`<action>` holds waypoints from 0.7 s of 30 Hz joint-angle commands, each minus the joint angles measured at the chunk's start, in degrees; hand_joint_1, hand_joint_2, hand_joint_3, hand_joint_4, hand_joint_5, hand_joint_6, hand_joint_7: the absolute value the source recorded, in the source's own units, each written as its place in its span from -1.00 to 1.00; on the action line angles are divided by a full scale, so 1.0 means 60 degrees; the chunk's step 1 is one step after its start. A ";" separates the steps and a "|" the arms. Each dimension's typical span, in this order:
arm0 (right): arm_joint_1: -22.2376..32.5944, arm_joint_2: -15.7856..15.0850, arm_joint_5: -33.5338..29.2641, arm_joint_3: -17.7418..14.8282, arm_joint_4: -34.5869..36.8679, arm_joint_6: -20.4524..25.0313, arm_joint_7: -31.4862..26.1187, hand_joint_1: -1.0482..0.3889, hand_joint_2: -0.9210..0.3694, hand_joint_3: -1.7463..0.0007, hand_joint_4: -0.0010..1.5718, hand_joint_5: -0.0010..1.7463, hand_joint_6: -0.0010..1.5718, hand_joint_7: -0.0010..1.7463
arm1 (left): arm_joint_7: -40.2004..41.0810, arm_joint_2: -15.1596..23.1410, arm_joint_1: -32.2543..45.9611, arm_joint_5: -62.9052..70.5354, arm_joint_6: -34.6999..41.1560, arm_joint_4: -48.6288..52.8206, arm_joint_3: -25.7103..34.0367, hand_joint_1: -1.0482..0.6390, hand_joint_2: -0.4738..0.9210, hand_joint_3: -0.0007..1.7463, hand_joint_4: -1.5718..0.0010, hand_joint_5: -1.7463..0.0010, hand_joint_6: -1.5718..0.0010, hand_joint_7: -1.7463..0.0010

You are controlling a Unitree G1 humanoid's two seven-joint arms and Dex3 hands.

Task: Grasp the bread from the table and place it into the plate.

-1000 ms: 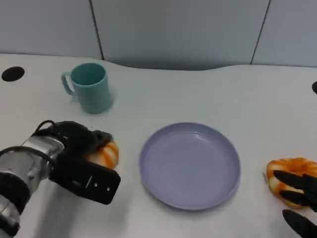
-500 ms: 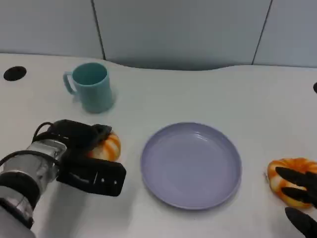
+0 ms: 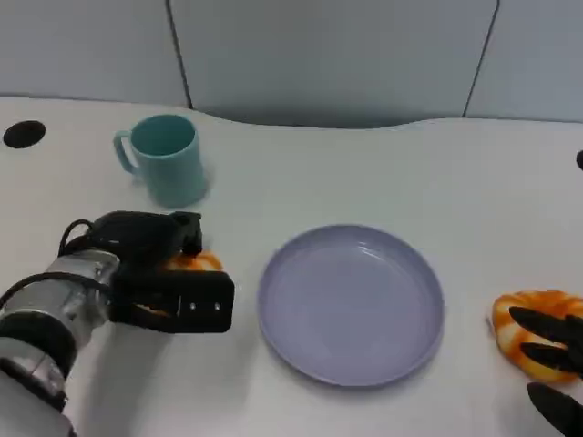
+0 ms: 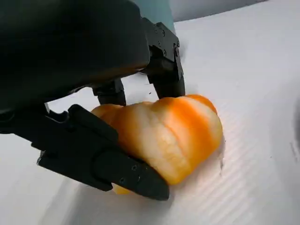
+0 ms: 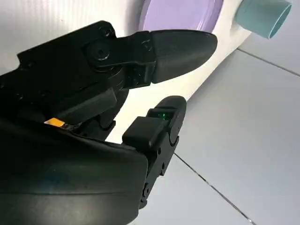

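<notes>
An orange-and-white striped bread [image 4: 173,133] lies on the white table, and my left hand [image 3: 157,273] grips it, with fingers [image 4: 117,166] closed on both of its sides. In the head view just an orange edge of that bread [image 3: 194,262] peeks out past the hand, left of the lilac plate [image 3: 351,305]. A second, similar bread [image 3: 526,320] sits at the table's right edge. My right hand [image 3: 554,360] lies with its fingers spread over that bread's near side, holding nothing.
A teal mug [image 3: 166,160] stands behind my left hand, toward the back left. The right wrist view shows the plate [image 5: 183,11] and the mug [image 5: 261,16] beyond my right hand's parted fingers [image 5: 180,44]. Round dark holes mark the table's far corners.
My left hand has shifted a little to the right and closed over the bread, which now shows much less. The right hand has barely moved.
</notes>
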 commanded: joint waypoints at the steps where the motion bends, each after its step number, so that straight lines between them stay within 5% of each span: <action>1: 0.0066 -0.0035 -0.0062 -0.0106 -0.0094 0.0066 -0.0137 -0.08 -1.00 0.56 0.20 -0.97 -0.02 -1.00 | -0.0046 0.0133 0.0158 -0.0553 -0.0300 0.0019 0.0483 0.02 1.00 -0.79 0.17 -1.00 0.40 -1.00; 21: -0.0134 0.0076 -0.0079 0.0055 -0.0004 0.0255 -0.0168 -0.08 -1.00 0.58 0.23 -0.96 -0.02 -1.00 | -0.2082 0.1024 0.0192 -0.2735 -0.3435 -0.2269 0.2197 0.02 0.92 -0.84 0.09 -1.00 0.34 -1.00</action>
